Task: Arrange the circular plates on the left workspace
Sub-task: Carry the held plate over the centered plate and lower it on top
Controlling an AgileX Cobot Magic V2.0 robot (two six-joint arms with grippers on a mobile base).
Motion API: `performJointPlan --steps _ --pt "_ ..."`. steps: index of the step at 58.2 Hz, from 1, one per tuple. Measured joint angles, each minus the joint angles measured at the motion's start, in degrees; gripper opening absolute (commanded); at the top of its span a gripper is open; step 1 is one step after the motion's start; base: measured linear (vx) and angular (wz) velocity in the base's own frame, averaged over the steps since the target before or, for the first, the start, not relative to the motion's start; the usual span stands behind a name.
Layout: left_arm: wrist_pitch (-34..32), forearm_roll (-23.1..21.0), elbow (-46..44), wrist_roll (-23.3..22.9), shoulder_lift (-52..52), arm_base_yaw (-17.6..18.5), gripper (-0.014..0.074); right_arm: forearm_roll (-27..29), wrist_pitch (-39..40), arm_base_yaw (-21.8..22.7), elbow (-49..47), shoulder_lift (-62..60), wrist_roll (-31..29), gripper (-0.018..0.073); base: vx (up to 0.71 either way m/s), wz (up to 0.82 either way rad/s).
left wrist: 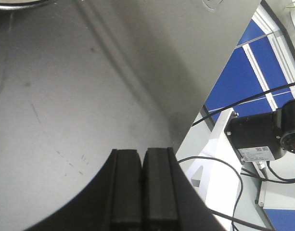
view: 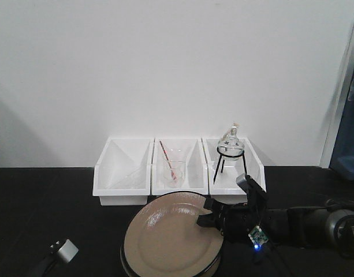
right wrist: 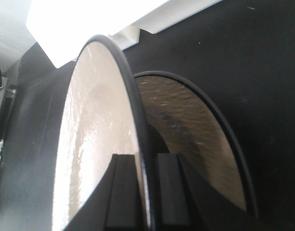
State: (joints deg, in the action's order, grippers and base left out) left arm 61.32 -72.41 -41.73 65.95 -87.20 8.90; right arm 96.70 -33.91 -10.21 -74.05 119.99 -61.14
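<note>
1. Looking down from the front view, we have the right hand (view: 204, 212) reaching in from the right, and it is clamped on the rim of the upper plate (view: 165, 236).
2. From the right wrist we see it close up. The two fingers (right wrist: 121, 192) pinch that dark rim between them, one on the glossy beige face and one on the underside.
3. The upper plate is tilted, with its gripped edge raised off the lower plate (right wrist: 195, 139), which lies flat on the black surface (view: 49, 213).
4. Whether the far edges of the two plates touch, we cannot tell.
5. Both plates sit at the front centre, just in front of the three white bins (view: 178, 173) along the wall.
6. The right-most bin holds a glass flask (view: 230, 141) on a black tripod.
7. Over to the left hand (left wrist: 142, 161), low at the front left. Its fingers are pressed together with nothing between them.
</note>
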Motion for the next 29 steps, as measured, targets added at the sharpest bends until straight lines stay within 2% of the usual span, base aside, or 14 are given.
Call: performJointPlan --steps 11,19,23,29 --pt "1.0 0.0 0.0 0.0 0.0 0.0 -0.0001 0.6 -0.5 -0.1 -0.2 0.1 -8.1 0.0296 0.0 0.0" --pt "1.2 0.0 0.0 0.0 0.0 0.0 -0.0001 -1.0 0.4 -0.1 -0.2 0.1 -15.0 0.0451 0.0 0.0" --pt "1.2 0.0 0.0 0.0 0.0 0.0 -0.0001 -2.5 2.0 -0.1 -0.2 -0.1 -19.9 0.0494 0.0 0.0" --pt "1.2 0.0 0.0 0.0 0.0 0.0 -0.0001 -3.3 4.8 -0.1 -0.2 -1.0 -26.5 0.0512 0.0 0.0"
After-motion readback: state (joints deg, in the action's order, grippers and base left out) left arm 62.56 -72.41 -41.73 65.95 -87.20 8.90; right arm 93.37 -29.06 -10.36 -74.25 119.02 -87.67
